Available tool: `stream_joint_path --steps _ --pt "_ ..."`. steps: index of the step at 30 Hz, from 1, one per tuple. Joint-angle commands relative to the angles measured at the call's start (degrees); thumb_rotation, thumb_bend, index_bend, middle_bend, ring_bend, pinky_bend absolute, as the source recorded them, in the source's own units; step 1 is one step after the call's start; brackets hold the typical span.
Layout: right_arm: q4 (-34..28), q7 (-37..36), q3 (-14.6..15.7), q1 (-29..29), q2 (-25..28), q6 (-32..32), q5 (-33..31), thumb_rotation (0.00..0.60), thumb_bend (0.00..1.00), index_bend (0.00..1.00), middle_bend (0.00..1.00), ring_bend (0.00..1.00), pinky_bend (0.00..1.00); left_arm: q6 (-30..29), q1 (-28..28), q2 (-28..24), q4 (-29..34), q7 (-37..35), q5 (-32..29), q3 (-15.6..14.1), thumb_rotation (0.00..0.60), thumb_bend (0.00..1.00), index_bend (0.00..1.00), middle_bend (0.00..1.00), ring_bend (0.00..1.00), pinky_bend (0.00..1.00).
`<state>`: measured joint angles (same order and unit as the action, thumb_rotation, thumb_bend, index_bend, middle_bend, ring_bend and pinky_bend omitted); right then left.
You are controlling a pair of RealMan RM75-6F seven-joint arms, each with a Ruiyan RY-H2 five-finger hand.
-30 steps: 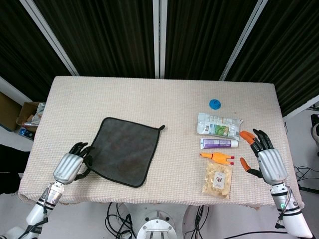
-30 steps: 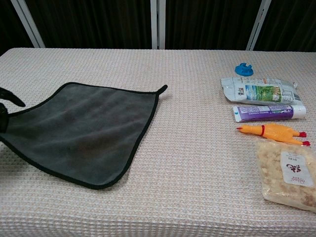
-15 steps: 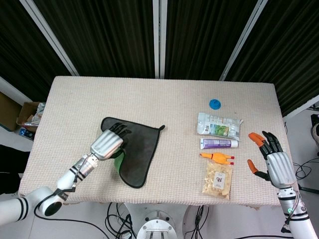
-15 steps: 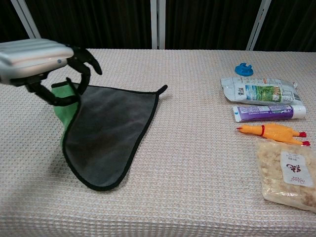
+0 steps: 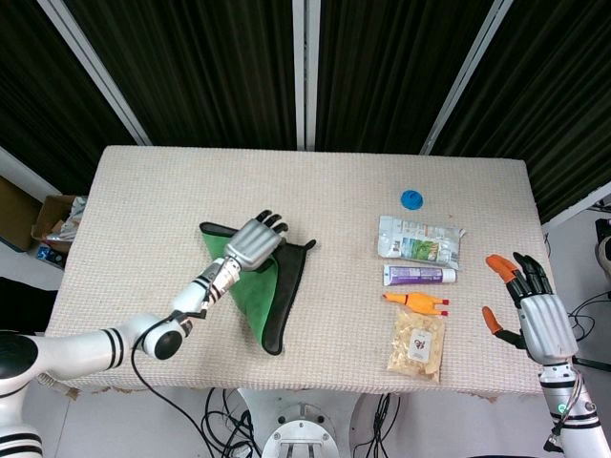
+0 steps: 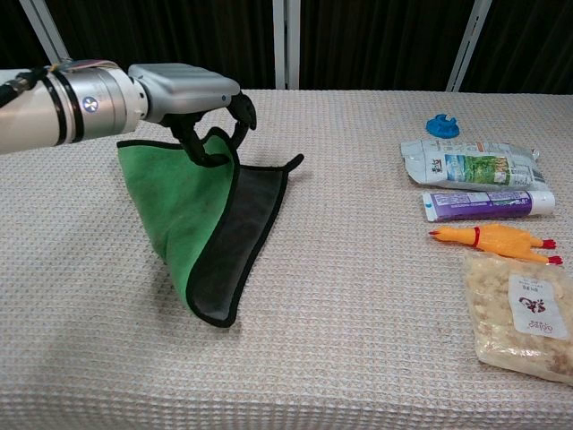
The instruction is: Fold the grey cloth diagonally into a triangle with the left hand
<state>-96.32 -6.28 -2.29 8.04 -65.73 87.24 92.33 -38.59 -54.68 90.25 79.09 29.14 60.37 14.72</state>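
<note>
— Well, where is the grey cloth [image 6: 235, 235] found?
— Its corner is pinched by the left hand [image 6: 183, 90], lifted over the table [image 6: 358, 358]; the green underside is shown.
— And the right hand [image 5: 539, 315]?
— Fingers spread, nothing held. No writing on the packets can be read.

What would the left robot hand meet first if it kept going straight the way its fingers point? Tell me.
Probably the bare woven tablecloth beyond the grey, green-backed cloth that the left robot hand holds. Depth is unclear.
</note>
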Motion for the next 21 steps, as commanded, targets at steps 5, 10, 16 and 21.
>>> stream_joint_path --steps 5,10,16,21 --pt "-0.45 0.53 -0.34 0.47 0.04 -0.95 -0.29 0.6 0.3 0.14 0.14 0.0 0.04 1.72 -6.09 5.27 -5.56 5.41 -7.97 -1.42 0.6 0.62 0.65 0.21 0.12 0.11" --pt "-0.74 0.81 -0.55 0.47 0.21 -1.18 -0.65 0.6 0.3 0.14 0.14 0.0 0.04 2.18 -9.38 8.2 -8.71 7.26 -12.01 -2.13 0.6 0.62 0.65 0.21 0.12 0.11" --pt "-0.86 0.89 -0.54 0.16 0.42 -1.19 -1.02 0.6 0.3 0.14 0.14 0.0 0.04 2.63 -11.79 10.61 -12.32 8.14 -16.08 -3.48 0.6 0.62 0.63 0.21 0.12 0.11" --pt "-0.84 0.76 -0.63 0.09 0.41 -1.18 -1.04 0.6 0.3 0.14 0.14 0.0 0.04 2.17 -12.49 10.02 -11.6 9.48 -18.81 -5.62 0.6 0.59 0.46 0.18 0.11 0.11"
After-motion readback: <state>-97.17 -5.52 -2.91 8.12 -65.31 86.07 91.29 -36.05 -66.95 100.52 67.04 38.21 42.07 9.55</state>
